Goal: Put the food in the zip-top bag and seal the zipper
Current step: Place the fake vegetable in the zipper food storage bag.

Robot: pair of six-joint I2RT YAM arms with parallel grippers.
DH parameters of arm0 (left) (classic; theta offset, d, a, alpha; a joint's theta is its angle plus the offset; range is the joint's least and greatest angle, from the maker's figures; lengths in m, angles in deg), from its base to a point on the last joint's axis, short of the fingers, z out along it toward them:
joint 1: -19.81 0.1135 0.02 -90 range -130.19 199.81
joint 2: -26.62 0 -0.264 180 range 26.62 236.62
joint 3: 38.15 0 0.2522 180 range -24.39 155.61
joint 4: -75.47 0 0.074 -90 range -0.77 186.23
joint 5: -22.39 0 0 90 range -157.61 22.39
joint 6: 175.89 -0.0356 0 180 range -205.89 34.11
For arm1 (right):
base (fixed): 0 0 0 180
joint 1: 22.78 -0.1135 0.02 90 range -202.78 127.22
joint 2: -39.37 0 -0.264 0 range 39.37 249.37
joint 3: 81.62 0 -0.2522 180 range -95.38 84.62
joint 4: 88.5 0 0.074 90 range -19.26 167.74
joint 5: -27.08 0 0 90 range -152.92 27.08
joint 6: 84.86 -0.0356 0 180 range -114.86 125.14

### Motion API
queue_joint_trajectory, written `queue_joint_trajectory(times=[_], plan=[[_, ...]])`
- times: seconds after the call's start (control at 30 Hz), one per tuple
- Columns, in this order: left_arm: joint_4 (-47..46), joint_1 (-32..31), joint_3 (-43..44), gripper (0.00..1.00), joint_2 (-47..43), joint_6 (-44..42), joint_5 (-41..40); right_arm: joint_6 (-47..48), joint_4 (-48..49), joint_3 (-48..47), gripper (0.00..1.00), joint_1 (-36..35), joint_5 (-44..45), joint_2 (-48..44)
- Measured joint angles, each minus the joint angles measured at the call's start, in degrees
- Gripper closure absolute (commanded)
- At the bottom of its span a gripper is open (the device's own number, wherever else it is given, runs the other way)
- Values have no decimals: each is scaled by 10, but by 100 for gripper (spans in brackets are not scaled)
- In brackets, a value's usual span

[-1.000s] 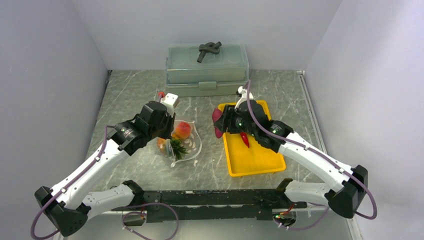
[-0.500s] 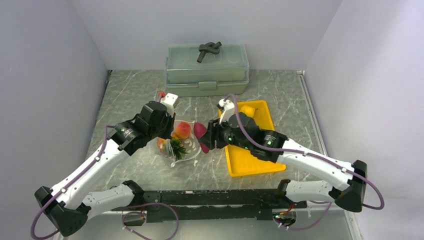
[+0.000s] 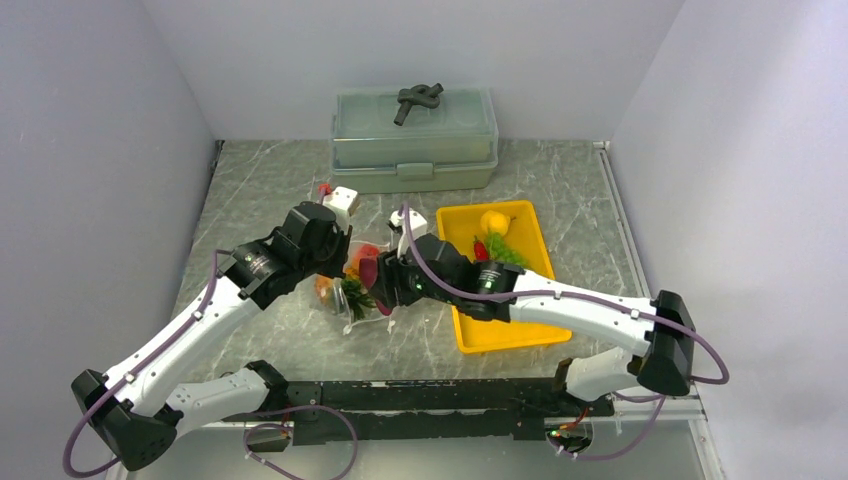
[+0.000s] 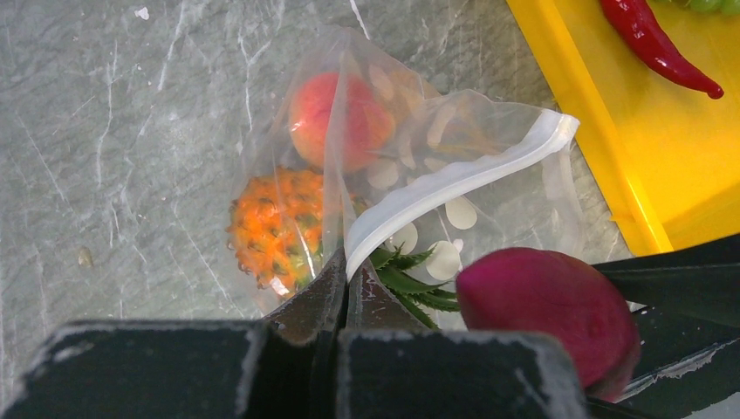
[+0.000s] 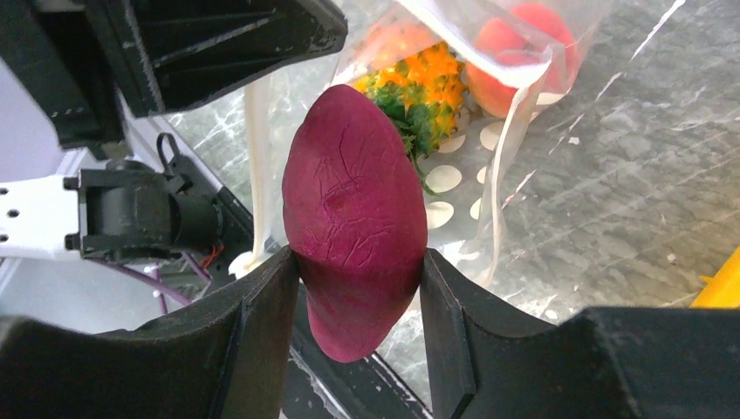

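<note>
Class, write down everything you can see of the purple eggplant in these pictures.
The eggplant is a deep purple-magenta toy, egg-shaped with blunt ends and a matte skin creased by fine wrinkles; no stem shows. The fingers of the right gripper clamp its two sides at mid-body, its long axis running across them. It hangs at the open mouth of the zip-top bag, not yet inside; whether it touches the plastic cannot be told.

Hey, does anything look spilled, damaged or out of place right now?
Nothing stands out. The peach and pineapple sit inside the zip-top bag, the eggplant is held in the right gripper at the bag's mouth, and the chili lies in the yellow tray.
</note>
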Motion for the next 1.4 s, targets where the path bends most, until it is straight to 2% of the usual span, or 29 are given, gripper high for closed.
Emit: queue_joint_trajectory(times=[0.4, 0.63, 0.97, 1.23, 1.4], plan=[[0, 0, 0, 100, 0, 0, 0, 4, -13, -61, 74, 0, 64, 79], [0, 0, 0, 100, 0, 0, 0, 4, -34, -101, 61, 0, 113, 114], [0, 0, 0, 100, 0, 0, 0, 6, -64, -137, 52, 0, 184, 165], [0, 0, 0, 100, 0, 0, 0, 11, -75, -147, 32, 0, 227, 180], [0, 0, 0, 100, 0, 0, 0, 15, -77, -151, 25, 0, 240, 180]])
